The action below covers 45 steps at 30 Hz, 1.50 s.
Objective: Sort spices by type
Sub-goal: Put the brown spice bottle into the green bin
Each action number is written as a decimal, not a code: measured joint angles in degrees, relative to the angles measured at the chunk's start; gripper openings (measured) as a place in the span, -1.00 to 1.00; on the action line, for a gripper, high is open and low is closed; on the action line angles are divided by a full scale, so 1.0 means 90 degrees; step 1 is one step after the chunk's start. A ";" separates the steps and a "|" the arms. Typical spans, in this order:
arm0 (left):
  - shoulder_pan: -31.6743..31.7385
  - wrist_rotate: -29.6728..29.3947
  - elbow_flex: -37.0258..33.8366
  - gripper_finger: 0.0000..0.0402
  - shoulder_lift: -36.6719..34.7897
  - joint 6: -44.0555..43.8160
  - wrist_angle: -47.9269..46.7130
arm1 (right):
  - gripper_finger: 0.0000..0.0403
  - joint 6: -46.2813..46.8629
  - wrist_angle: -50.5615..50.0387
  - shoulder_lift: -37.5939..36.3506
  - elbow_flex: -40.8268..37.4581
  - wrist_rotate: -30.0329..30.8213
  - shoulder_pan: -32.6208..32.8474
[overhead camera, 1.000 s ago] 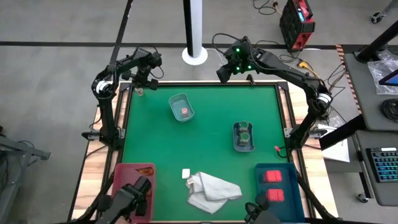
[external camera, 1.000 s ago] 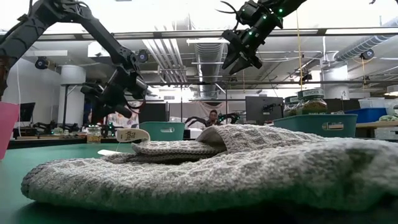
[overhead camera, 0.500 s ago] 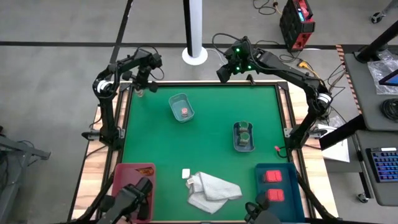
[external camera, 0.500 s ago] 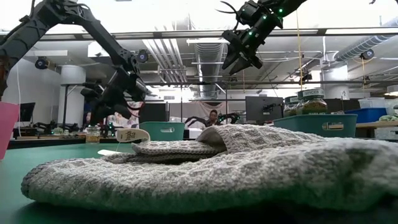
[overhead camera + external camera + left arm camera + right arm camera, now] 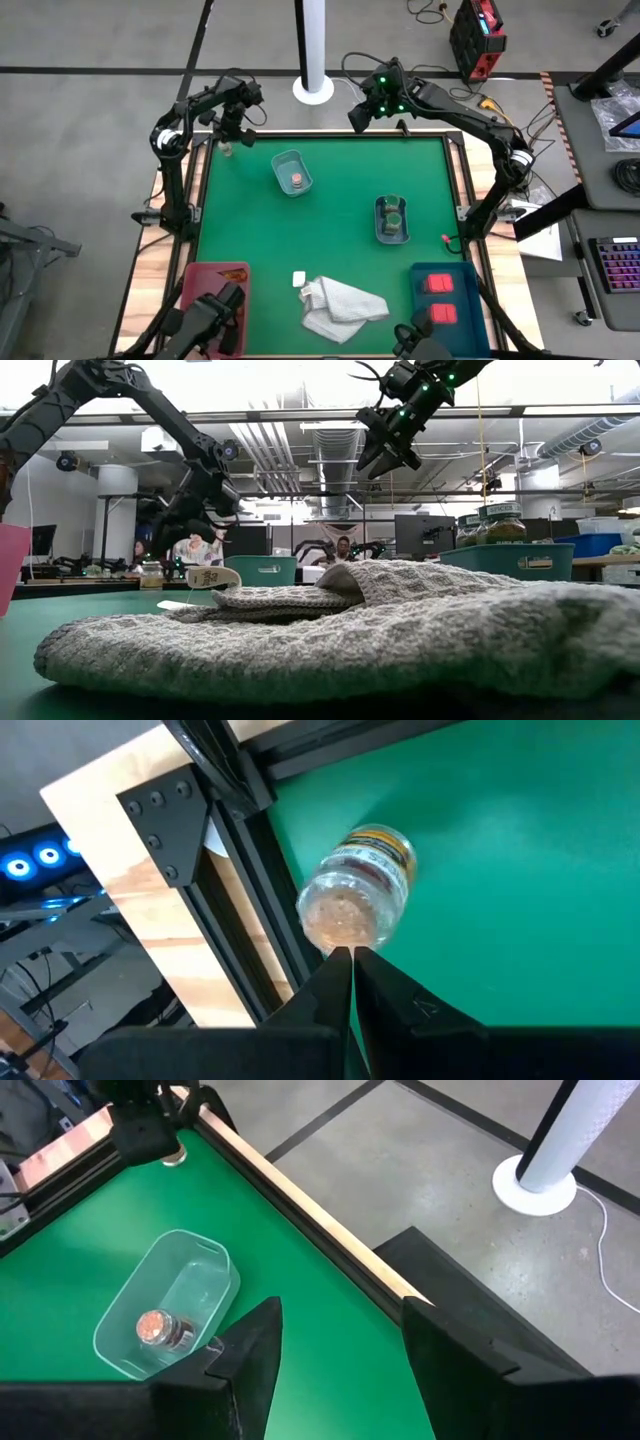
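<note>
A small clear jar with a pinkish top [image 5: 226, 150] [image 5: 355, 900] stands on its base at the table's far left corner, next to the frame rail. My left gripper [image 5: 230, 128] [image 5: 352, 955] [image 5: 192, 520] is shut and hovers just above the jar, clear of it in the low view. Another pink-topped jar [image 5: 297, 180] [image 5: 160, 1325] sits in a pale tray [image 5: 280, 160]. Greenish jars [image 5: 393, 215] fill a second pale tray. Red blocks [image 5: 438, 284] lie in a blue tray and a red-orange packet [image 5: 230, 272] in a pink tray. My right gripper [image 5: 358, 118] [image 5: 340, 1345] is open, high over the far edge.
A white knitted cloth [image 5: 342, 305] lies near the table's near edge, with a small white item [image 5: 298, 279] beside it. The green mat between the trays is bare. The metal frame rail [image 5: 250, 870] and a wooden border run right beside the corner jar.
My left gripper has shifted a little above the corner jar, turning as it went. The jar has stayed where it was, and the right arm has kept still.
</note>
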 joint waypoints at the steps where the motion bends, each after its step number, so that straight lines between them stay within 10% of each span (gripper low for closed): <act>1: 0.0008 -0.0007 0.0015 -1.00 0.0000 0.0000 -0.0004 | -0.02 0.0000 0.0000 0.0000 0.0000 0.0000 0.0000; 11: 0.0025 0.0251 0.0018 -0.89 -0.0007 -0.0236 -0.0079 | -0.04 0.0000 0.0012 0.0000 0.0000 0.0000 0.0000; 26: 0.0142 0.0088 0.0018 -0.06 -0.0019 -0.0151 0.0135 | -0.01 0.0003 0.0023 0.0000 0.0000 0.0000 0.0000; 45: 0.0397 0.0694 0.0007 -0.08 -0.0009 0.0046 0.0166 | 0.02 -0.0020 0.0126 0.0000 0.0000 0.0000 -0.0015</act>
